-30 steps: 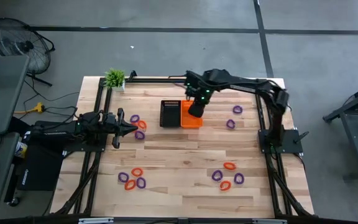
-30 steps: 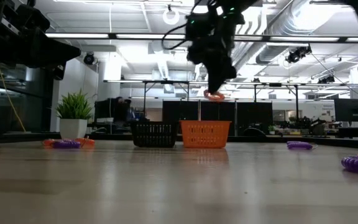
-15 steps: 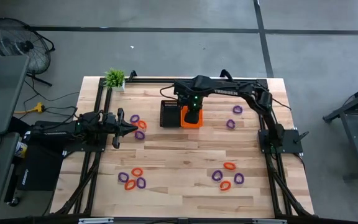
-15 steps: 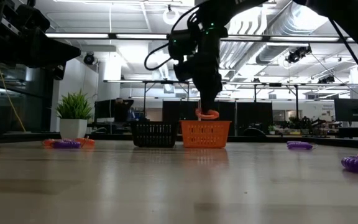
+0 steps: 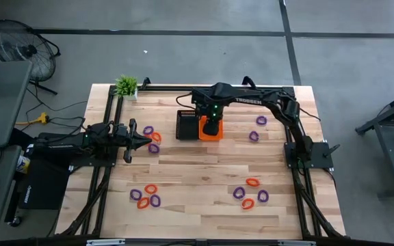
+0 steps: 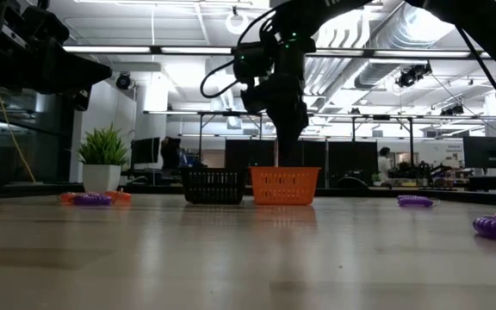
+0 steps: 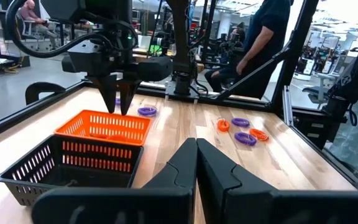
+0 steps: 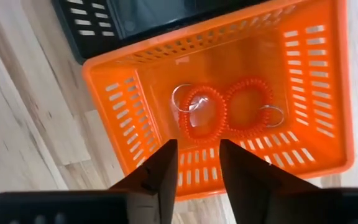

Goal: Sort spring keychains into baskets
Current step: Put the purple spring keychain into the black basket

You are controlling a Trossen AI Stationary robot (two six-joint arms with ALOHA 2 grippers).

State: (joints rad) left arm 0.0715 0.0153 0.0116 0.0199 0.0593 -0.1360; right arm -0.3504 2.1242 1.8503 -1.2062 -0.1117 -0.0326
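Orange-red spring keychain (image 8: 199, 116) now lies in orange basket (image 8: 114, 118); right end effector (image 8: 194, 163) has spread.

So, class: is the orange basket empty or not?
Not empty. The orange basket holds two orange-red spring keychains on its floor, seen from the right wrist view.

The high camera looks straight down on the whole bench (image 5: 204, 171). The low one sits at bench height, facing the room. The right wrist camera peers closely down into the orange basket (image 8: 328, 87) (also seen from the left wrist camera, farther off, beside the black basket (image 7: 36, 171)).
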